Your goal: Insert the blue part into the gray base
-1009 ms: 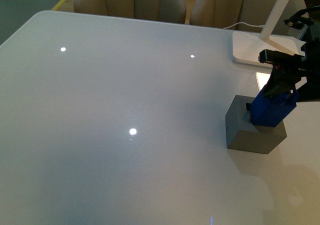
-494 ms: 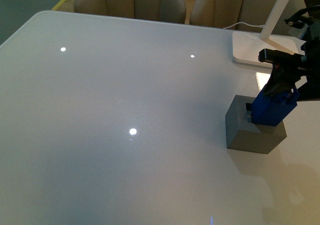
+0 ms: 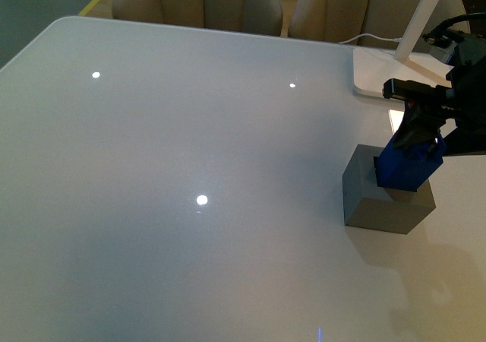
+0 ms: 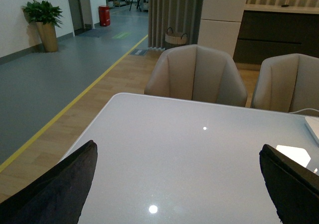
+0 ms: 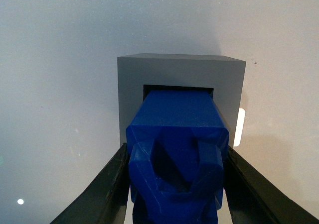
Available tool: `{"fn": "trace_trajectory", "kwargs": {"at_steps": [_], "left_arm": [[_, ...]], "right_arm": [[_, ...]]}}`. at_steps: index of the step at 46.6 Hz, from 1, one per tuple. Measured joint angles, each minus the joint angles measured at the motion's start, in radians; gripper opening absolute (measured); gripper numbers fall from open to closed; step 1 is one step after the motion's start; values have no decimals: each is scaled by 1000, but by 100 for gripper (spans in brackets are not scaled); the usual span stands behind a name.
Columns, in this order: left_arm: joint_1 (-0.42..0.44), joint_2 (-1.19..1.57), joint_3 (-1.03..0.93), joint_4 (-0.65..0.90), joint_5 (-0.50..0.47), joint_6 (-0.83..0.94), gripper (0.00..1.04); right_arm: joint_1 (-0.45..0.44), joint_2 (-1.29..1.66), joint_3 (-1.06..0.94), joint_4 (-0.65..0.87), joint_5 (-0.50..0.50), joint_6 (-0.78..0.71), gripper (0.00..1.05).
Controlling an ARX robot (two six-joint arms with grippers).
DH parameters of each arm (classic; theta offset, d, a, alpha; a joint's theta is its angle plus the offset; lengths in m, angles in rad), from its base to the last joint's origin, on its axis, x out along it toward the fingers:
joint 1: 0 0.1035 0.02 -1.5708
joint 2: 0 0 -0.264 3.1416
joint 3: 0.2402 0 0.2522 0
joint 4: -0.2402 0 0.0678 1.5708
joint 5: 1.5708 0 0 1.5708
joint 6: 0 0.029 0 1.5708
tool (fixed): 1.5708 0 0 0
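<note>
The gray base (image 3: 383, 197) stands on the white table at the right. My right gripper (image 3: 418, 140) is shut on the blue part (image 3: 408, 165) and holds it tilted over the base's top, its lower end at the square hole. In the right wrist view the blue part (image 5: 177, 149) sits between my black fingers (image 5: 102, 194), its far end at the hole of the gray base (image 5: 180, 72). My left gripper (image 4: 179, 184) is open and empty above the table, away from both things, and is out of the front view.
A white lamp base (image 3: 395, 72) with a slanted arm and cable stands behind the gray base at the back right. Beige chairs (image 3: 205, 4) line the table's far edge. The table (image 3: 190, 167) reflects ceiling lights.
My right gripper has shifted slightly left and back with the blue part, which is still at about the same height over the base's hole. The base has not moved.
</note>
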Motion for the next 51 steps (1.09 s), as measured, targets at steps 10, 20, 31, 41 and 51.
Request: {"fn": "trace_trajectory", "kwargs": {"at_steps": [10,20,31,41,51], "left_arm": [[0,0,0,0,0,0,97],[0,0,0,0,0,0,97],[0,0,0,0,0,0,97],[0,0,0,0,1,0,97],[0,0,0,0,0,0,97]], "right_arm": [[0,2,0,4,-6,-1,69],[-6,-21,-14,24,-38,-1,97],[-53,-249,-166,213,-27,-38,96],[-88,-507,-519,924,71,-153,77],[-130,-642,-817,1388,25,-209,37]]}}
